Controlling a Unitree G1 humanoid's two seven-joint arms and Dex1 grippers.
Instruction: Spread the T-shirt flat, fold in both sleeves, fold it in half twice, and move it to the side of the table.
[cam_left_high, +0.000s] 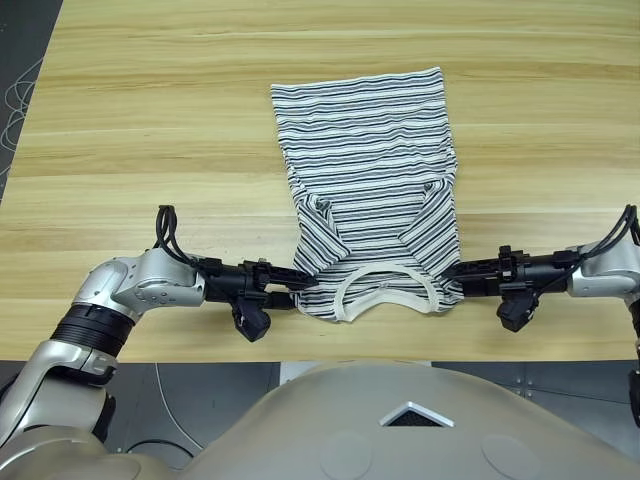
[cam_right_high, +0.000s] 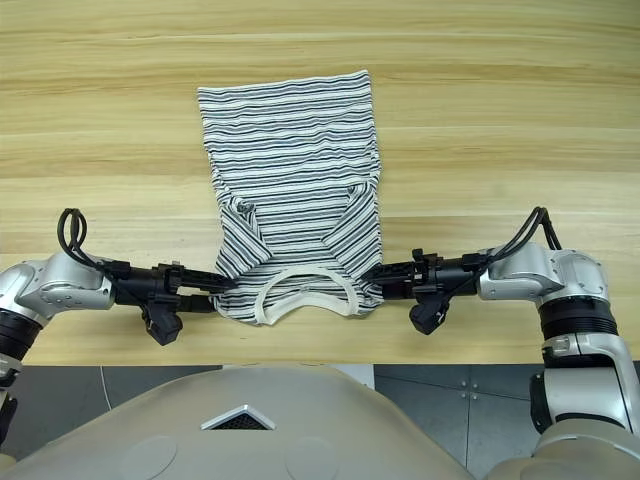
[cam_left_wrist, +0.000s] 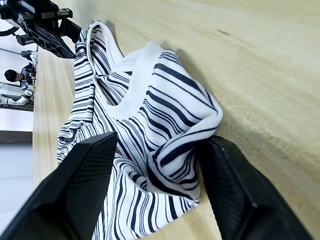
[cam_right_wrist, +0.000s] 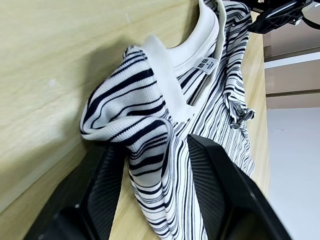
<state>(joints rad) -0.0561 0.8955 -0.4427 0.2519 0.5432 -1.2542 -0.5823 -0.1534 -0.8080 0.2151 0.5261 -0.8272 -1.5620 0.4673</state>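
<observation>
The striped T-shirt (cam_left_high: 370, 160) lies at the frame's centre on the worktop (cam_left_high: 150, 120), sleeves folded in, collar toward the lower edge. The left claw (cam_left_high: 298, 284) and right claw (cam_left_high: 452, 272) each pinch a shoulder corner beside the collar. The cloth looks light, soft and limp, so it will probably sag and bunch. Those two corners seem the right hold.

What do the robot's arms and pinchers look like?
The left arm and right arm have rounded silver shells, black ribbed rings and looping black cables at the wrists. The left gripper and right gripper are slim and black, with finely ribbed finger pads.
</observation>
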